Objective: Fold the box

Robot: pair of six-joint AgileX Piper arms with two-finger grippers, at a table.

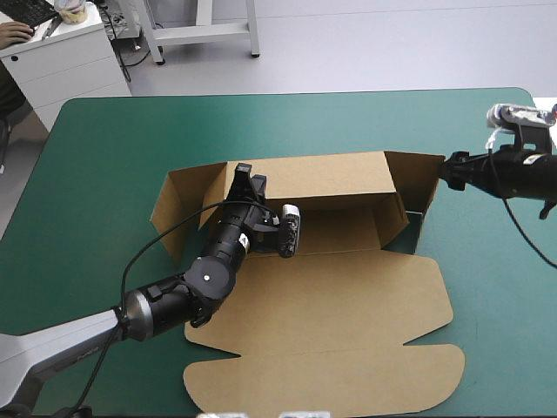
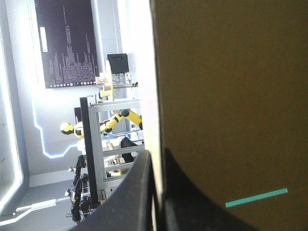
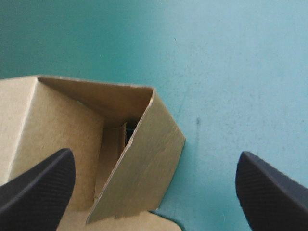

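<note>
The brown box point(image 1: 322, 313) lies mid-table with its lid flat toward the near edge and its back wall point(image 1: 322, 178) raised. My left gripper point(image 1: 245, 177) is at the left part of that wall's top edge. In the left wrist view, the left gripper point(image 2: 156, 155) is shut on the board point(image 2: 231, 96). My right gripper point(image 1: 446, 170) hovers at the box's right end flap point(image 1: 416, 170), open. In the right wrist view, the right gripper point(image 3: 155, 156) has its fingers far apart, with the angled flap point(image 3: 144, 163) between and just ahead of them, untouched.
The box's left end flap point(image 1: 178, 213) stands splayed outward. The teal-green cover point(image 1: 104, 148) surrounds the box, and the table's right edge runs close behind my right arm. A white cabinet point(image 1: 70, 61) stands beyond the far left corner.
</note>
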